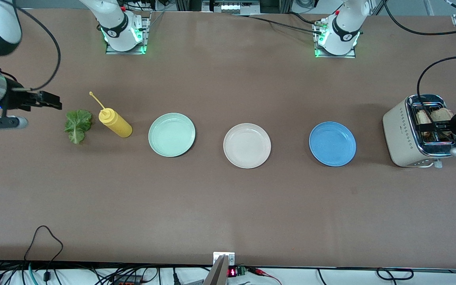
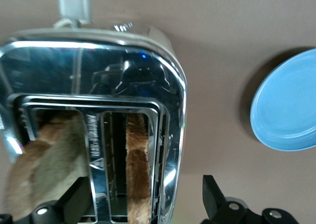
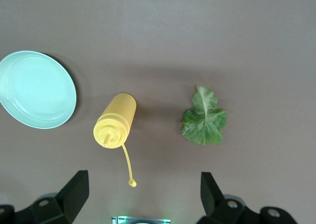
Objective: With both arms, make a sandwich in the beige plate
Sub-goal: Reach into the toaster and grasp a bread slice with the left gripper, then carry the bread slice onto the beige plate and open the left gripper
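Observation:
The beige plate lies bare at mid-table between a mint-green plate and a blue plate. No sandwich is in view. Two bread slices stand in the toaster at the left arm's end. My left gripper hangs open over the toaster, its fingers straddling the slot with one slice; the other slice is in the neighbouring slot. A lettuce leaf lies at the right arm's end. My right gripper hovers open beside it, with nothing in it.
A yellow squeeze bottle stands upright between the lettuce and the mint-green plate, its cap strap pointing toward the robots' bases. The left arm's cable runs to the table's edge. The blue plate lies beside the toaster.

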`<state>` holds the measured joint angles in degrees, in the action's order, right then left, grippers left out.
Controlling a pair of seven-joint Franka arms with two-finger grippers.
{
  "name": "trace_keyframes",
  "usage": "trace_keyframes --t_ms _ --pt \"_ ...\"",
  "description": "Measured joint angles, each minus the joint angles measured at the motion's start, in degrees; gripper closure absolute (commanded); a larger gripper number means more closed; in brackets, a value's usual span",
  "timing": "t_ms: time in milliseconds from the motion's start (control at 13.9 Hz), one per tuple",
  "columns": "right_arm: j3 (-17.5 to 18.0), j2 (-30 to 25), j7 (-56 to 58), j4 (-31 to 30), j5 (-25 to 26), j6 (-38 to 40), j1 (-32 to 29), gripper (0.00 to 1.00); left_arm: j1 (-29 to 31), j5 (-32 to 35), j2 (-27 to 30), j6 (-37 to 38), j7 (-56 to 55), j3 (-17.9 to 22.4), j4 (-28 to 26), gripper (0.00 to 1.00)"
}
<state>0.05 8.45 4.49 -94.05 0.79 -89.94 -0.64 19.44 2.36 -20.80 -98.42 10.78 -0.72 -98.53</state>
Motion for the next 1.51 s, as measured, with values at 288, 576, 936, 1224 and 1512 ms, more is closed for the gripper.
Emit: trace_keyframes --t_ms 288,576,936,1224,1512 --pt "0.13 0.93 0.06 0.31 0.0 0.63 0.0 0.0 -0.01 0.0 -0.15 2.7 -0.01 -0.03 -0.88 0.96" --pt "0.16 0.96 0.06 0.31 0.0 1.68 0.0 0.0 0.12 0.1 0.12 4.82 -0.01 -0.02 -0.51 1.0" --pt "0.78 1.02 0.31 0.31 -0.01 2.12 0.53 0.0 0.61 0.26 0.61 5.32 0.08 0.06 0.13 1.0" --pt "0.77 1.03 0.31 0.31 -0.01 3.34 0.64 0.0 0.49 0.12 3.11 13.97 0.14 -0.69 6.13 1.0" --pt "0.77 0.94 0.31 -0.86 -0.01 3.88 0.64 0.0 -1.0 -0.23 4.78 25.03 -0.18 -8.42 16.02 1.0"
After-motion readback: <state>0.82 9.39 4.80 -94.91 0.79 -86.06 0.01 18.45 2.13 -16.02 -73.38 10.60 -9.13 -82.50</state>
